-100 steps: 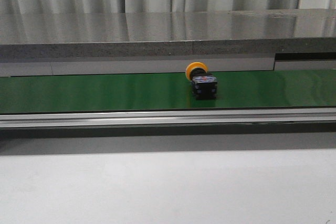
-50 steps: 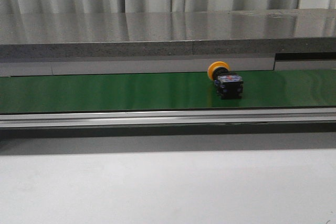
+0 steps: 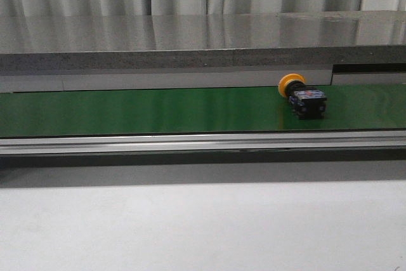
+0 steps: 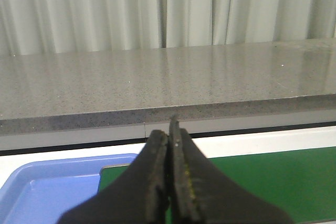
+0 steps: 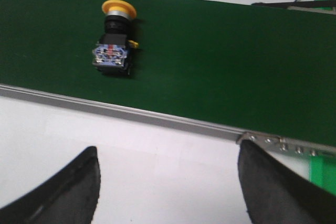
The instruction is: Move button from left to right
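The button (image 3: pixel 302 98), an orange-yellow cap on a black body with a blue-red mark, lies on its side on the green belt (image 3: pixel 158 109), right of the middle. It also shows in the right wrist view (image 5: pixel 114 38), cap pointing away. My right gripper (image 5: pixel 168 153) is open and empty over the white table, short of the belt rail, the button ahead and off to one side. My left gripper (image 4: pixel 169 136) is shut with nothing between its fingers, above the belt's left end. Neither gripper shows in the front view.
A blue tray (image 4: pixel 52 195) sits by the belt's left end. A metal rail (image 3: pixel 203 143) runs along the belt's near edge, with a grey stone ledge (image 3: pixel 203 49) and curtains behind. A green object (image 5: pixel 323 169) lies at the belt's right end.
The button has travelled steadily to the right along the belt, from about the middle to right of the middle, keeping its pose.
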`<state>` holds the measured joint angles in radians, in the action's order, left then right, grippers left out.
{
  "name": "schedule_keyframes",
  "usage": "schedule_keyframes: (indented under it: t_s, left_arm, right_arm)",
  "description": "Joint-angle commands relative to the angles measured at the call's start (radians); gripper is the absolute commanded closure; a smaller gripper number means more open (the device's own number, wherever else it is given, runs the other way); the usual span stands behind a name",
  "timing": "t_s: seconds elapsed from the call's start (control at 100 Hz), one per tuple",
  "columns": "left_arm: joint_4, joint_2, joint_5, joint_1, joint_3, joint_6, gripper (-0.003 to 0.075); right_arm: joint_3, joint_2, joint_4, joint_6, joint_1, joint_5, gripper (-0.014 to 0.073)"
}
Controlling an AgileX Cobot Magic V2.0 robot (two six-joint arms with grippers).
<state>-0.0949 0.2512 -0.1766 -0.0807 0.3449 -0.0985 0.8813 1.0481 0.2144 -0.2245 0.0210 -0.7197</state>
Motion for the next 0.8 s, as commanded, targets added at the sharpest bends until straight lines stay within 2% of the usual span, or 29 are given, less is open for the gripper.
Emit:
schedule_keyframes:
  t_s: [0.0, 0.44, 0.79]
  left_arm:
    - [-0.010, 0.008, 0.082, -0.009, 0.024, 0.008, 0.0741]
    - [-0.010, 0.008, 0.082, -0.009, 0.024, 0.008, 0.0741]
    - [-0.010, 0.008, 0.082, -0.009, 0.024, 0.008, 0.0741]
  right_arm:
    - [0.063, 0.057, 0.043, -0.051, 0.001, 0.082, 0.0044]
    - [0.206, 0.364, 0.043, -0.080, 0.002, 0.161, 0.0044]
    - [0.238, 0.506, 0.023, -0.082, 0.038, 0.220, 0.0044]
